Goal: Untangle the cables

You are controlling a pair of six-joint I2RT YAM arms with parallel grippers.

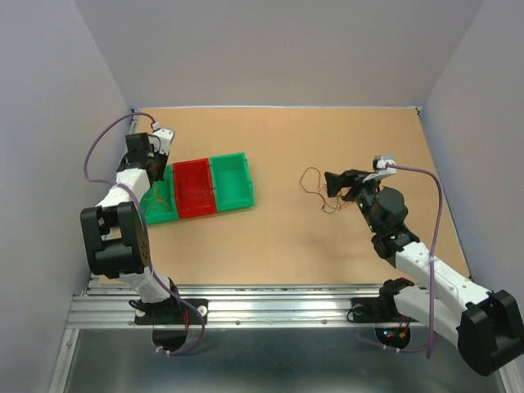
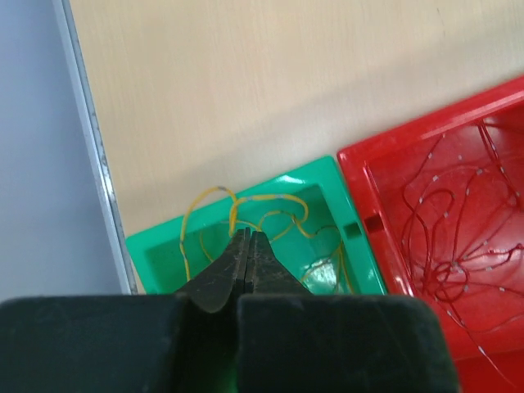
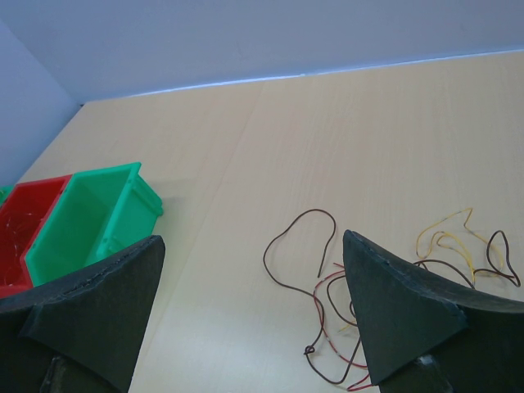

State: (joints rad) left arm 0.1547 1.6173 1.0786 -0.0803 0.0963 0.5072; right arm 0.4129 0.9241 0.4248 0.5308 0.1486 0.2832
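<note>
Cables [image 1: 323, 195] are lying loose on the desk [image 1: 286, 254], well apart from three bins sitting side by side: a green bin [image 2: 303, 180] holding yellow strands [image 2: 199, 199], a red bin [image 2: 426, 123] holding red strands [image 2: 442, 237], and a second green bin [image 3: 98, 217]. The right pincer [image 3: 254, 237] is hovering released, jaws spread wide, just over the brown, red and yellow tangle. The left pincer [image 2: 247, 241] is hanging clenched over the first green bin, tips among the yellow strands; I cannot tell whether one is being pinched.

Three bins stand touching in a row on the table's [image 1: 286, 246] left half: left bin [image 1: 162, 218], middle bin [image 1: 197, 213], right bin [image 1: 249, 184]. Wires [image 2: 246, 200] lie in the left and middle bins. Loose cables [image 1: 318, 190] lie well apart to the right, just beside right gripper [image 1: 341, 187].
</note>
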